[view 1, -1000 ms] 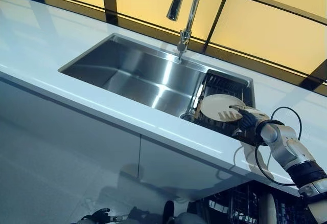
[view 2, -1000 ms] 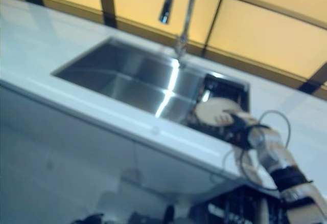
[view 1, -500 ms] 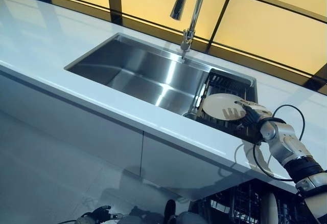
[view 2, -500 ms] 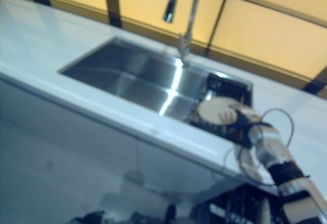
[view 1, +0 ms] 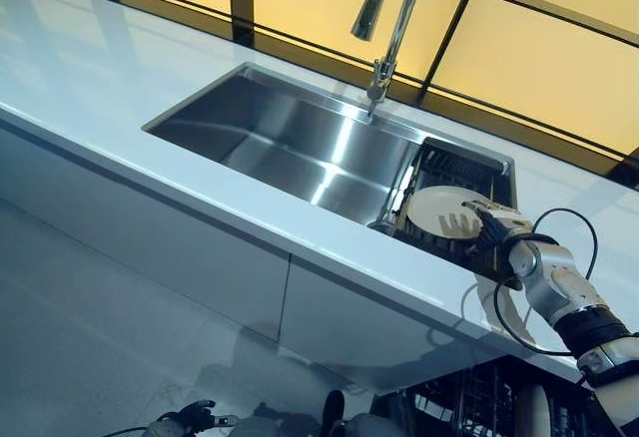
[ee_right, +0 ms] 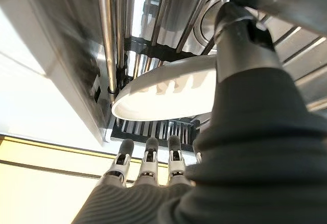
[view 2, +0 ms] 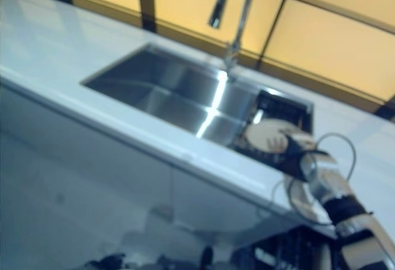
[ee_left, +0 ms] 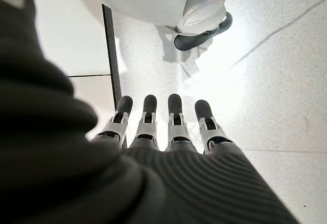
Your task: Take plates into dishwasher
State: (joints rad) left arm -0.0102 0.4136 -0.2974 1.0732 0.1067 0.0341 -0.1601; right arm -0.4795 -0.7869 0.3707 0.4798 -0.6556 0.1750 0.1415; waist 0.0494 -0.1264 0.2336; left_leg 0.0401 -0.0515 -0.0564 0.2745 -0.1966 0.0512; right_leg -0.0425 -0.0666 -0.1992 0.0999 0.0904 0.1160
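The right hand (view 1: 486, 225) was up at the rack (view 1: 451, 170) in the right end of the sink (view 1: 300, 143), reaching in from about four o'clock, and there it was at the white plate (view 1: 437, 208): straight fingers (view 1: 461, 223) held clear of the plate's face, thumb on the other side in the wrist view, so an open hand, not yet gripping, rather than a curled fist. The plate sat tilted over the rack's dark bars, its edge toward the steel basin at nine o'clock. The tap (view 1: 391, 20) stood at twelve o'clock behind the sink, spout out over the basin. The white bench (view 1: 120, 88) ran round the sink. Down at six o'clock, under the bench edge, a dishwasher basket (view 1: 479, 402) showed. The left hand (ee_left: 168, 127) hung low over the floor (ee_left: 286, 81), fingers straight, holding nothing.
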